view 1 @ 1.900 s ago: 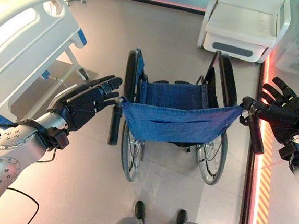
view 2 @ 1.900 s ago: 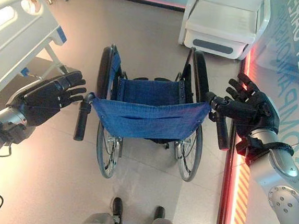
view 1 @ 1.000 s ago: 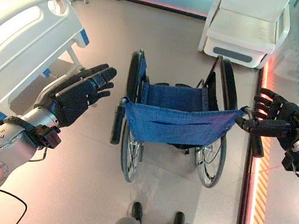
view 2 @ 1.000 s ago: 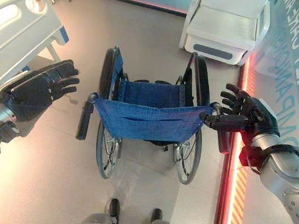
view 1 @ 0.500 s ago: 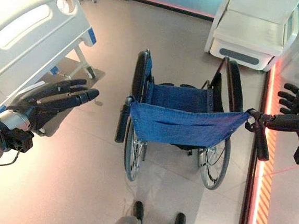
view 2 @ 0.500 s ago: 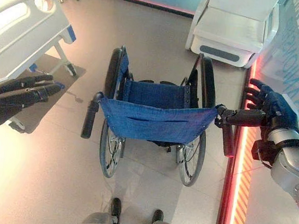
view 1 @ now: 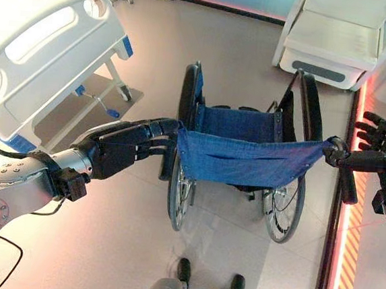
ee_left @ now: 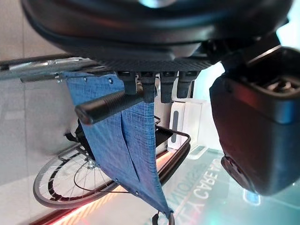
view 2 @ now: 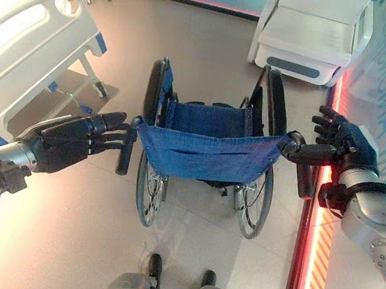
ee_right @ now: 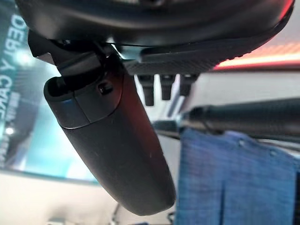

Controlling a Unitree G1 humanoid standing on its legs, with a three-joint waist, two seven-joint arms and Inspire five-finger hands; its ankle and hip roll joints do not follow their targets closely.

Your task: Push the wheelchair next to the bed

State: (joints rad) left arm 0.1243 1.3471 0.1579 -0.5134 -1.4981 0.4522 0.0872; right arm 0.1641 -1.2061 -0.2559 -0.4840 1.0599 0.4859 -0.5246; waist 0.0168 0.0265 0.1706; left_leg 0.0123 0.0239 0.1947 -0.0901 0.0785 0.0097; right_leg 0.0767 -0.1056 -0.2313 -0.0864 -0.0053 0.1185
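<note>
Left hand (view 1: 121, 148), earlier hanging close to the wheelchair (view 1: 238, 125), is now reaching its left push grip (view 2: 126, 153), fingers straight, not wrapping. Right hand (view 2: 345, 141) is hovering spread, thumb touching the top of the right push grip (view 2: 305, 178). Bed (view 1: 39, 50) is lying off the wheelchair's left, apart. I am judging it free-rolling, sling back (view 1: 245, 161) soft; I am planning holds on both stiff grips.

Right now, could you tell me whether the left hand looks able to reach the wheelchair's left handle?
Probably yes: the left hand, fingers straight, reaches right up to the wheelchair's left handle, and nothing stands between them.
</note>
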